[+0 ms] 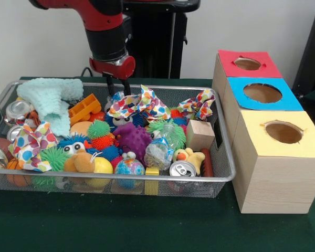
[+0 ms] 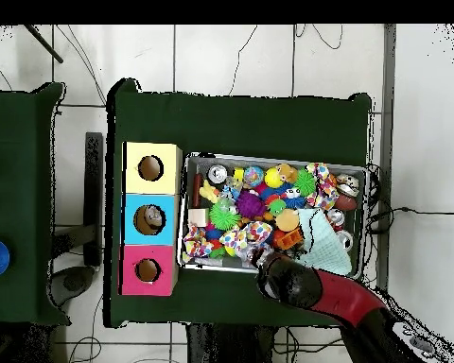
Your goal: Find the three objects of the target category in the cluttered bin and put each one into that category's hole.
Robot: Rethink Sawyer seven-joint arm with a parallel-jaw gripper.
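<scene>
The arm comes down over the far rim of the bin [image 1: 223, 176], and its gripper [image 1: 119, 88] hangs just above the clutter there, beside a polka-dot cloth [image 1: 139, 105]. The jaws show as two dark prongs standing slightly apart with a clear, blue-marked plastic piece between their tips, so they read as open but not empty. From the front, one film bundle [image 1: 158, 152] lies near the middle of the bin, just at 5 o'clock from a purple spiky ball [image 1: 132, 138] and touching a can [image 1: 182, 169] at its own 4 o'clock; a second clear, glinting lump [image 1: 173, 134] sits just above it, between a green spiky ball [image 1: 158, 126] and a wooden block [image 1: 200, 135], though I cannot be sure it is film and not a clear toy. A third bundle is visible right at the gripper's fingers. The red box's hole [image 1: 247, 64] is the farthest of the three holes, well apart from the bin at 2 o'clock from the bundle, and looks empty. I judge the task to be at its search step, with one object already in the blue box. The next move calls for carrying the gripper toward 5 o'clock, over the bundle, descending with the jaws wide and closing gently on the crumpled film, which will likely crush and may slip or drag neighbours along.
</scene>
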